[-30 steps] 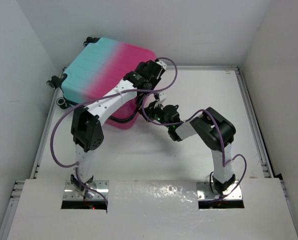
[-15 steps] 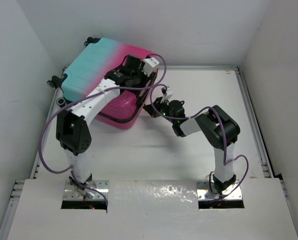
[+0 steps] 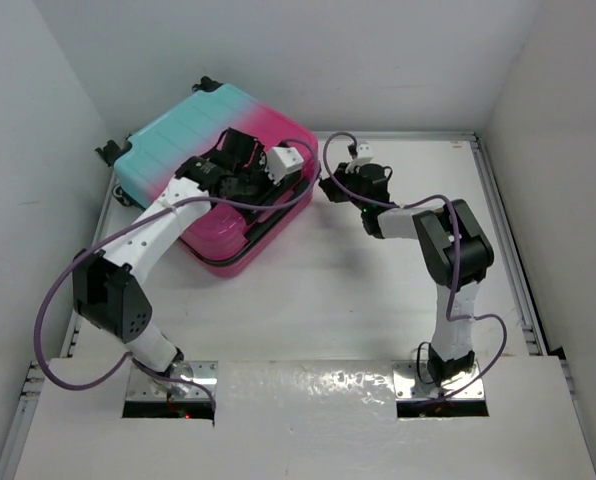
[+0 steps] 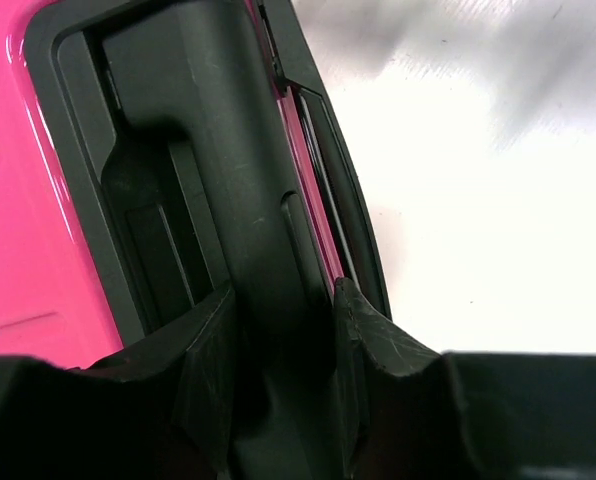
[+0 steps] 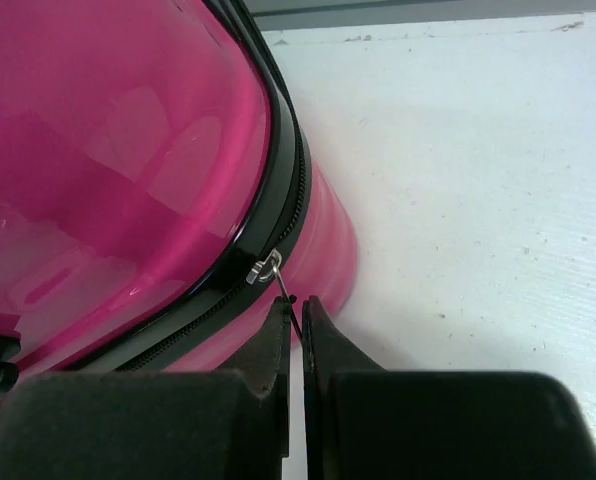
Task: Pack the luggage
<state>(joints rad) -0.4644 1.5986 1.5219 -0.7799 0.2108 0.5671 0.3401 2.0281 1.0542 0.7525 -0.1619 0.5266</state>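
While the luggage (image 3: 200, 128) lies flat at the far-left corner of the counter (image 3: 378, 290), the left arm (image 3: 148, 235) bends over its shell, and the left tool (image 4: 283, 330) clamps the black handle (image 4: 228, 200) on the pink end. The right arm (image 3: 453, 250) stretches far forward, with the right tool (image 5: 295, 322) pinched shut on the zipper pull (image 5: 276, 278) at the pink corner.

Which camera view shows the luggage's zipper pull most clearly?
The right wrist view: the zipper pull hangs at the luggage seam, pinched in the right gripper. In the top external view it cannot be made out; the left wrist view shows only the black handle.
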